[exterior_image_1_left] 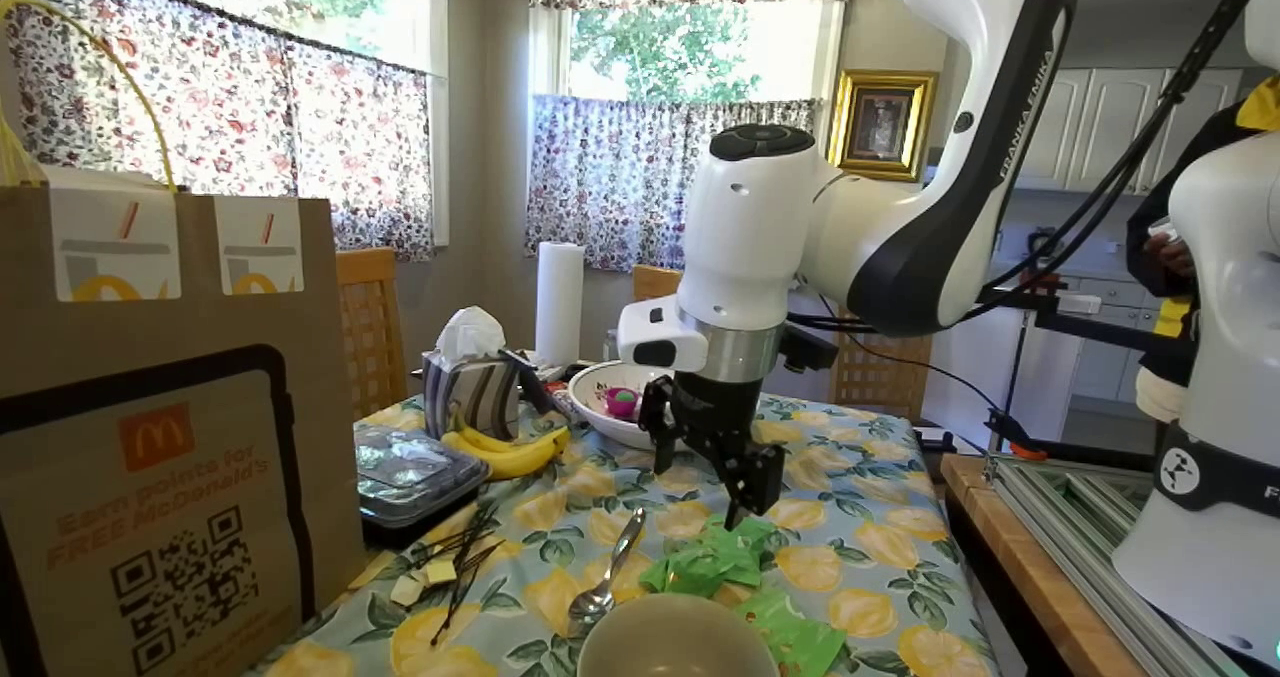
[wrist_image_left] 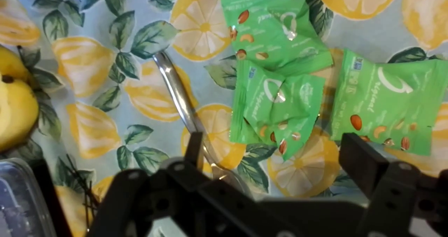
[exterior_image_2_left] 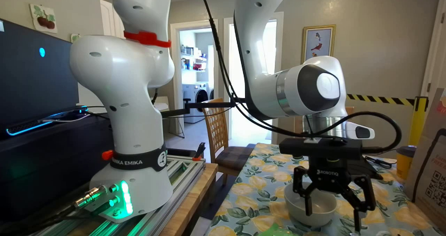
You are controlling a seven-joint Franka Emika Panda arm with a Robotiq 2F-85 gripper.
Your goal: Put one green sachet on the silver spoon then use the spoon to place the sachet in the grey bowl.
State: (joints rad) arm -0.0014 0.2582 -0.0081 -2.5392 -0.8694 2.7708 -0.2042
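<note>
- Your pincer [exterior_image_2_left: 332, 219] is hanging over the lemon-patterned table [exterior_image_1_left: 885, 562] with its fingers [exterior_image_2_left: 308, 204] standing well apart, a wide gap showing between the tips.
- Within that gap, as you are looking through the wrist view, a green sachet [wrist_image_left: 280, 107] is lying crumpled on the table.
- A second green sachet [wrist_image_left: 273, 27] is lying farther out from the fingertips, meeting the crumpled one at the edge.
- A third green sachet [wrist_image_left: 388, 104] is lying just beside these two, its near edge showing at the finger on the right of the wrist view.
- On the pincer's opposite side, the silver spoon [wrist_image_left: 178, 90] is lying on the table, apart from the sachets; its handle is pointing outward, and the pincer is partly hiding its oval end.
- The grey bowl [exterior_image_2_left: 296, 210] is standing upright near the pincer; in an exterior view you are seeing it behind, one finger crossing in front.
- Past the spoon, farther from the pincer, bananas [exterior_image_1_left: 510, 452] and a clear-lidded container [exterior_image_1_left: 415, 467] are resting on the table.
- In an exterior view, a white patterned bowl [exterior_image_1_left: 600, 422] is sitting behind the pincer, with a striped tissue box [exterior_image_1_left: 470, 392] standing near it.
- Well apart from the pincer, a brown paper bag [exterior_image_1_left: 180, 407] is standing.
</note>
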